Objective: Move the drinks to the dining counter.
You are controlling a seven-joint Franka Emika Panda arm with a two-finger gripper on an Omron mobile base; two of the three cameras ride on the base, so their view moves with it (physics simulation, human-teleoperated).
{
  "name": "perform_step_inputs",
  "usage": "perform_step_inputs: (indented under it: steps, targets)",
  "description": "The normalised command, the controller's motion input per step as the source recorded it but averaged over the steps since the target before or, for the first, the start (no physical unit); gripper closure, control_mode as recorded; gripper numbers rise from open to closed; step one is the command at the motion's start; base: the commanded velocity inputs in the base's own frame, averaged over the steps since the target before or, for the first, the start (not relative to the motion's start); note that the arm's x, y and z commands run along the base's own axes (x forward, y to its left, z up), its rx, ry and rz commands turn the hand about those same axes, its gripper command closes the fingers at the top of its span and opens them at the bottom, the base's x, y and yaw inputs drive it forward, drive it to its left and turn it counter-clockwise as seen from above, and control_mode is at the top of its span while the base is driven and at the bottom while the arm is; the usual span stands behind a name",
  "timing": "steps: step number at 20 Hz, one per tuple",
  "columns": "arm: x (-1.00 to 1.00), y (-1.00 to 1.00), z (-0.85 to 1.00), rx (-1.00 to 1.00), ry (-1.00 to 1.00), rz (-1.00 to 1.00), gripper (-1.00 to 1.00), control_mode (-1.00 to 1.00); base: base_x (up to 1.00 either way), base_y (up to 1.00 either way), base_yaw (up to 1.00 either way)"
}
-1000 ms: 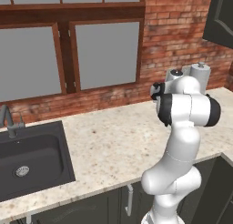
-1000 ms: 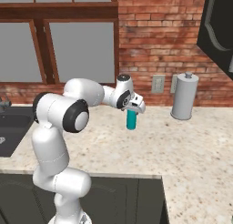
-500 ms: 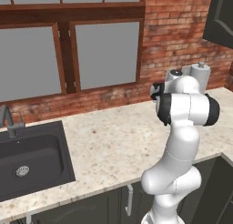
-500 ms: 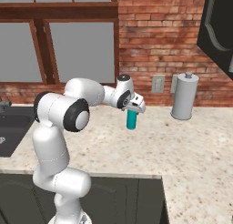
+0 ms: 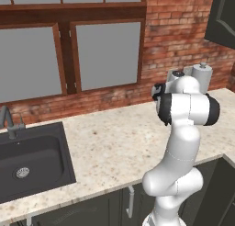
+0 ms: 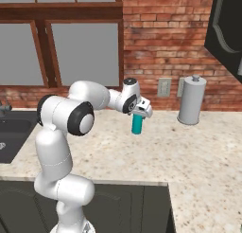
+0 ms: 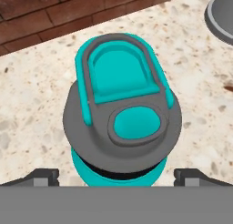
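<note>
A slim teal bottle (image 6: 137,126) with a dark grey cap stands upright on the speckled stone counter (image 6: 189,151) near the brick wall. My gripper (image 6: 140,112) hangs directly over its top, pointing down, and is open. In the hand view the cap of the bottle (image 7: 122,127) lies right below the hand, and the two fingertips (image 7: 45,175) stand wide apart on either side of it without touching. Nothing is held. The dining counter is out of view.
A tall grey paper-towel roll (image 6: 191,100) stands to the right of the bottle against the wall, near a wall socket (image 6: 164,87). A black sink (image 5: 27,161) with a faucet (image 5: 7,121) is set into the counter's left end. Dark cabinets (image 6: 227,28) hang at the upper right.
</note>
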Motion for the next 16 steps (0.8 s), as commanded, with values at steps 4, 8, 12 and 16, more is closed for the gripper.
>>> perform_step_inputs:
  steps: [4, 8, 12, 16]
  targets:
    - [0.0, 0.0, 0.0, 0.0, 0.0, 0.0, -1.0, -1.0, 0.0, 0.0, 0.0]
    - [0.0, 0.0, 0.0, 0.0, 0.0, 0.0, -1.0, -1.0, 0.0, 0.0, 0.0]
    - [0.0, 0.0, 0.0, 0.0, -0.03, 0.0, -1.0, -1.0, 0.0, 0.0, 0.0]
    - [0.0, 0.0, 0.0, 0.0, -0.12, 0.0, -1.0, -1.0, 0.0, 0.0, 0.0]
